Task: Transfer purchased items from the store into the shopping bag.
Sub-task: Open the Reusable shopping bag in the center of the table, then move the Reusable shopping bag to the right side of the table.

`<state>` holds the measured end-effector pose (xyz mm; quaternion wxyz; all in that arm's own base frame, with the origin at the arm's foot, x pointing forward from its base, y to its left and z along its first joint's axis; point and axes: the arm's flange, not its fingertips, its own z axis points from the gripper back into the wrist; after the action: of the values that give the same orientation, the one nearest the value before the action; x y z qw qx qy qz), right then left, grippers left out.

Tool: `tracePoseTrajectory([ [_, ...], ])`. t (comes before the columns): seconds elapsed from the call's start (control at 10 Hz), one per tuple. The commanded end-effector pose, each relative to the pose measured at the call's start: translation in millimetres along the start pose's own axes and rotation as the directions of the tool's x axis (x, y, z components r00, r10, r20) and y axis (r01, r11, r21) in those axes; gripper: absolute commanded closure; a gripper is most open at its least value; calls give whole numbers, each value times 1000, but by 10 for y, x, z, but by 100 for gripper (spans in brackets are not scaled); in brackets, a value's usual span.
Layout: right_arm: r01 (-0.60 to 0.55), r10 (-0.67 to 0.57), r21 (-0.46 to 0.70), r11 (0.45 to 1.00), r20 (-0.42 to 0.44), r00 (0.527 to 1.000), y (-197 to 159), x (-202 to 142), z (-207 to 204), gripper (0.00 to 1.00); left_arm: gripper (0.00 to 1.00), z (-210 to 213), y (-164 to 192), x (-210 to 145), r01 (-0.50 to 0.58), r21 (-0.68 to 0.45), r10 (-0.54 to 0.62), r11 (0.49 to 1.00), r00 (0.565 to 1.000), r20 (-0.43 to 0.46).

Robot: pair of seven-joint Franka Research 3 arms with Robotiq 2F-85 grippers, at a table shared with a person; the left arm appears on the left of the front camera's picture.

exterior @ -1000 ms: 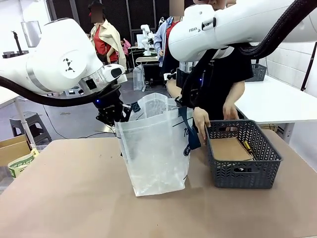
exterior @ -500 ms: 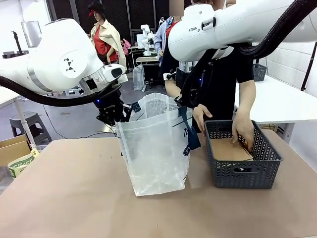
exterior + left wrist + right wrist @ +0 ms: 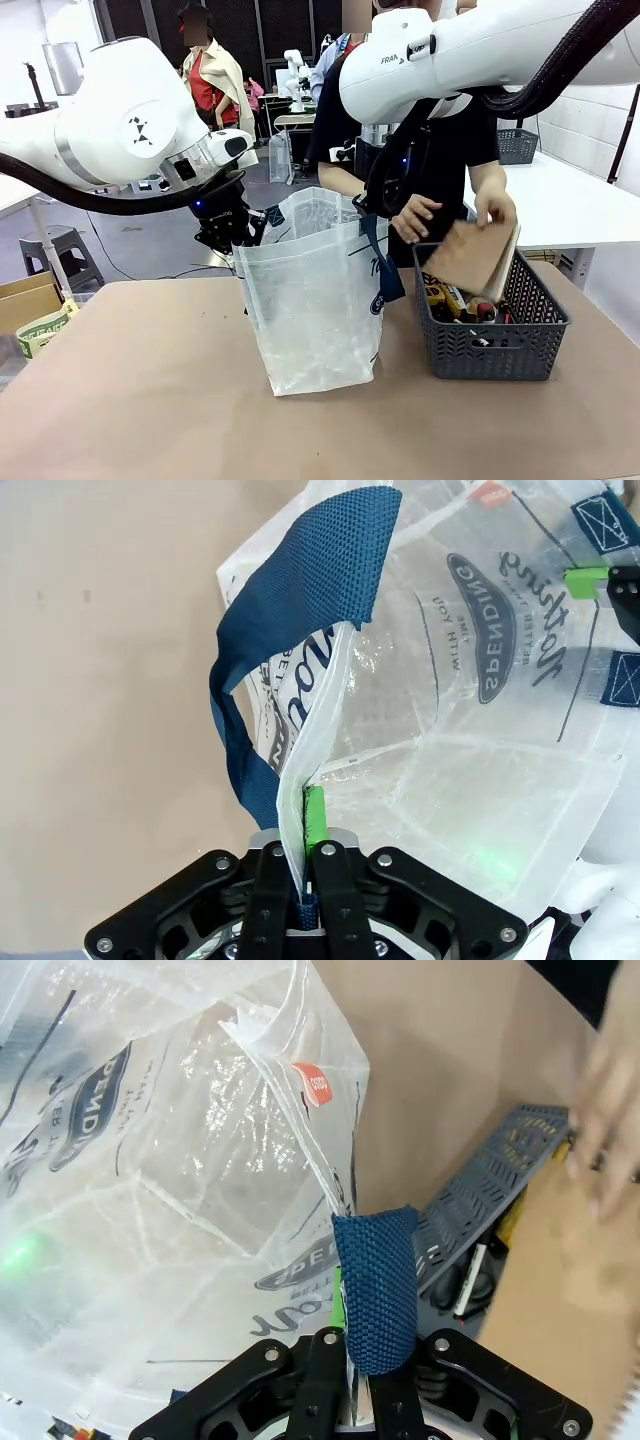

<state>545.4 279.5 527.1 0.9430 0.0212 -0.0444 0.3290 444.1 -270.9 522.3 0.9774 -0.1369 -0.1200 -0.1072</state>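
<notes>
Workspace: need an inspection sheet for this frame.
surface: brown table, no spills seen.
job's things: shopping bag upright, mouth held open; basket beside it, small packs inside; person's hand holds brown notebook tilted above basket.
clutter: nothing seen.
claws: left claw shut on bag rim; right claw shut on bag rim by strap.
cables: black hose along right arm, another along left, neither on table.
surroundings: cardboard box on floor left; white table with second basket far right.

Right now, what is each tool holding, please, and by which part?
The left tool and right tool each clamp the shopping bag by its top rim, on opposite sides, at the navy straps.
</notes>
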Motion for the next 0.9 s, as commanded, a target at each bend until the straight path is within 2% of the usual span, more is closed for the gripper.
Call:
tracePoseTrajectory([
  [0.0,9,-9,-1,1000,-2,1000,-14,-4,-7,100,100,9,12,-9,-17,6,17,1000,1000,4],
  [0.8,9,-9,-1,1000,-2,1000,-14,-4,-7,100,100,9,12,-9,-17,6,17,1000,1000,4],
])
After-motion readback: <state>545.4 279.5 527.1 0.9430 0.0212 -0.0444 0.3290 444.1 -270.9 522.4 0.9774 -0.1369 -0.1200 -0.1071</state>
